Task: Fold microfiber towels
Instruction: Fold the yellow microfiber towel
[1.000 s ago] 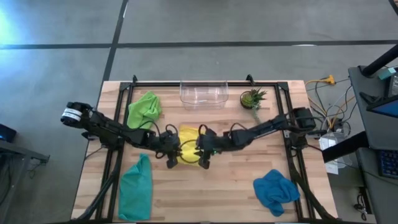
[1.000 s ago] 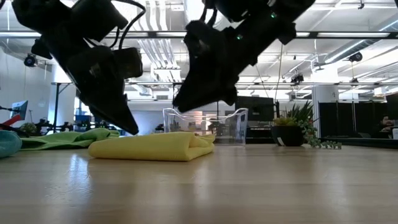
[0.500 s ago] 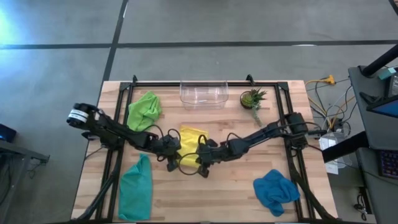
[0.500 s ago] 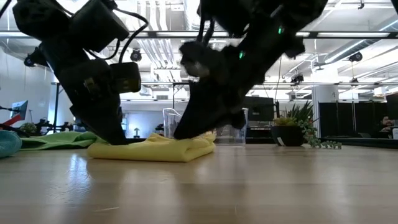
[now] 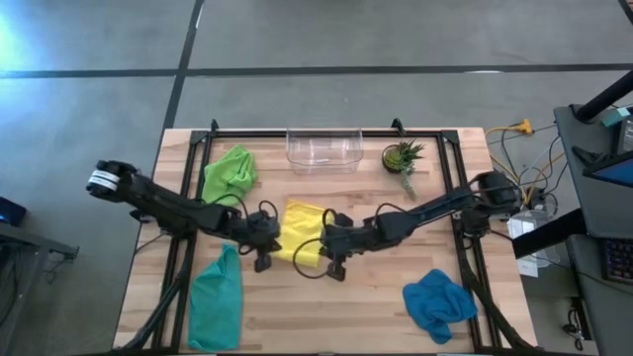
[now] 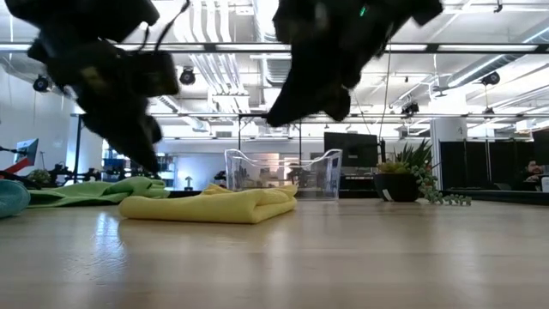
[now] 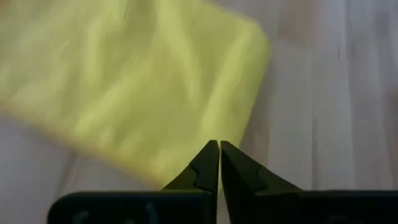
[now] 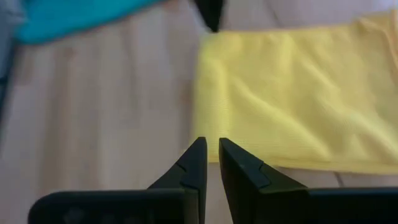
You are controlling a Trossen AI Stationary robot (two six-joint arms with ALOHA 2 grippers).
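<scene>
A: Where are the tools?
B: Left tool (image 5: 263,259) pinched together and empty, right tool (image 5: 334,269) nearly closed and empty, both raised at the near corners of the yellow towel (image 5: 301,233).
A: The towel?
B: Folded mid-surface (image 5: 366,307).

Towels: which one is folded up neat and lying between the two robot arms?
The yellow towel, folded in the table's middle between both arms. The lime green, teal and blue towels lie crumpled farther out.

behind your wooden table (image 5: 376,316) you see grey concrete floor (image 5: 99,59) crossed by dark lines; at table height, a bright hall with ceiling pipes (image 6: 206,69) and black monitors (image 6: 347,150).
</scene>
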